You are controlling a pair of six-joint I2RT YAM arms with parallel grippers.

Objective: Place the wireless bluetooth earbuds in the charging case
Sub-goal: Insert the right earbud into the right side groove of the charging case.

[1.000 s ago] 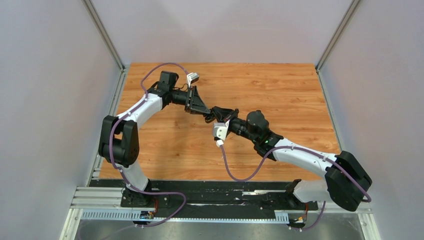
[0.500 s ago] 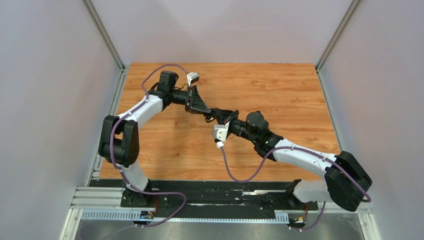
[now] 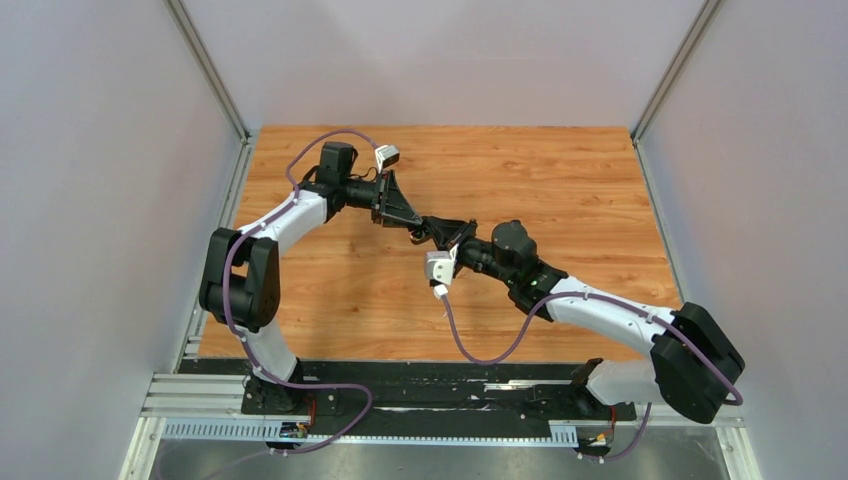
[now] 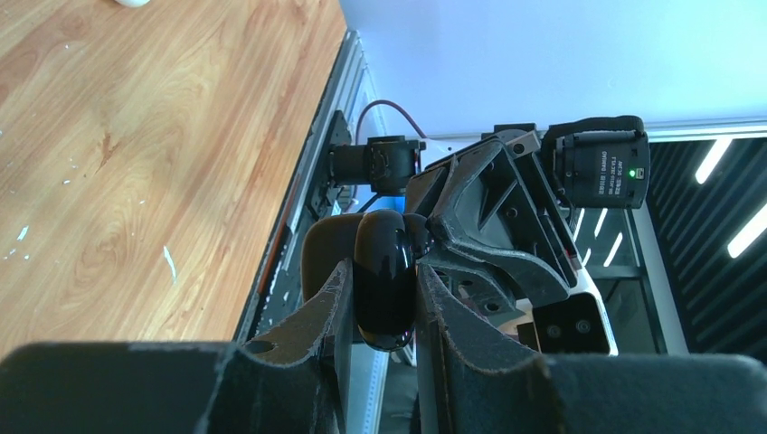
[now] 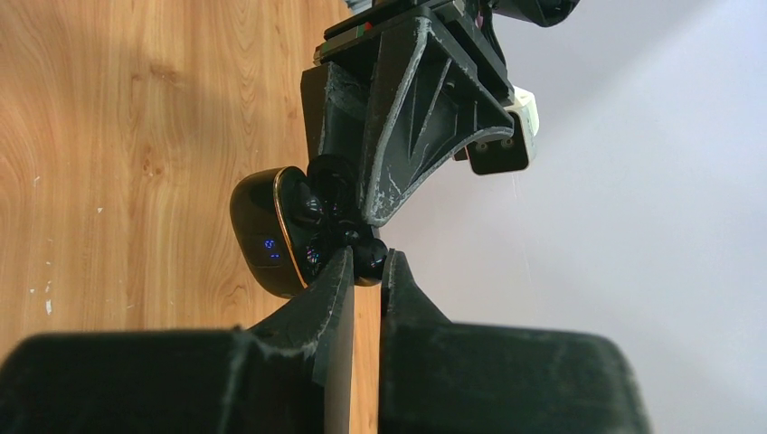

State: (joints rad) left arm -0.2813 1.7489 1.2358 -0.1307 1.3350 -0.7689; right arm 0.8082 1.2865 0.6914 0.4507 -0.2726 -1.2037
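Desk: What do the claws hold?

Photographer: The right claw (image 5: pixel 368 258), nearly shut, pinches a black earbud (image 5: pixel 369 264) at the open black case (image 4: pixel 387 289), clamped by the left claw (image 4: pixel 383 269) above the table (image 3: pixel 600 200). The earbud looks tiny, light, glossy and probably slippery, so grip its rounded body. From a second ago, both claws barely shift.

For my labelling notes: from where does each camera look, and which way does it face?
Top external: above and behind, facing down on the table; both arms show.
Left wrist: on the left hand, facing along its fingers clamping the black case; the right hand beyond.
Right wrist: on the right hand, facing along its fingers pinching a black earbud at the case.
Shared: both wrist views show the case.
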